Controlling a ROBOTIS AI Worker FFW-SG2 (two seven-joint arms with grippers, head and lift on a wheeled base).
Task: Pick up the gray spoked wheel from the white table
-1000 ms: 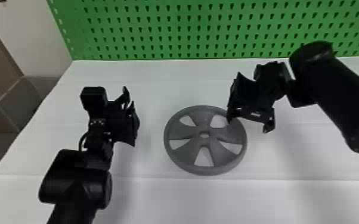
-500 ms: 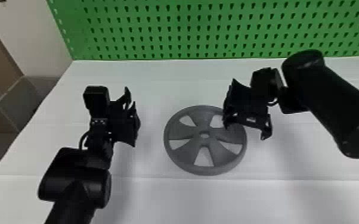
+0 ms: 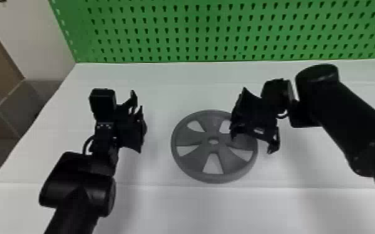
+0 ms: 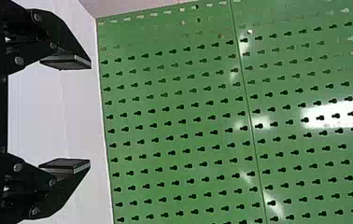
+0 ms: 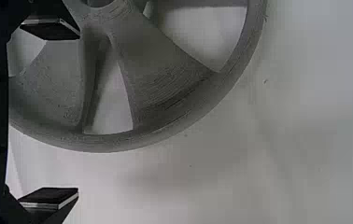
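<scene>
Currently at approach/pre-grasp stage, est. Done: R gripper (image 5: 78, 113) is at the right side of the gray spoked wheel (image 3: 201, 156), jaws wide, nothing held. Wheel lies flat on the white table (image 3: 171, 211), approx. mid, btwn the two arms. Left to do (judged): lower if req'd, close on rim (image 5: 118, 143), lift. Contact w/ rim: can't tell.

L gripper (image 4: 90, 114) is parked over the table's left side, well apart from wheel; jaws part open, empty. Prob. not needed for this pick.

View comp.: head view gives the whole wheel incl. hub (image 3: 207, 141), plus both arms' pos'ns; R gripper's body covers the far right part of the rim there. R wrist view gives pad detail: one pad (image 5: 58, 29) over the spoke area, other pad (image 5: 48, 195) outside the rim, i.e. rim lies btwn them as seen. Pad ht. rel. to rim unclear. L wrist view gives L gripper's gap, w/ green pegboard (image 4: 179, 135) beyond.
</scene>
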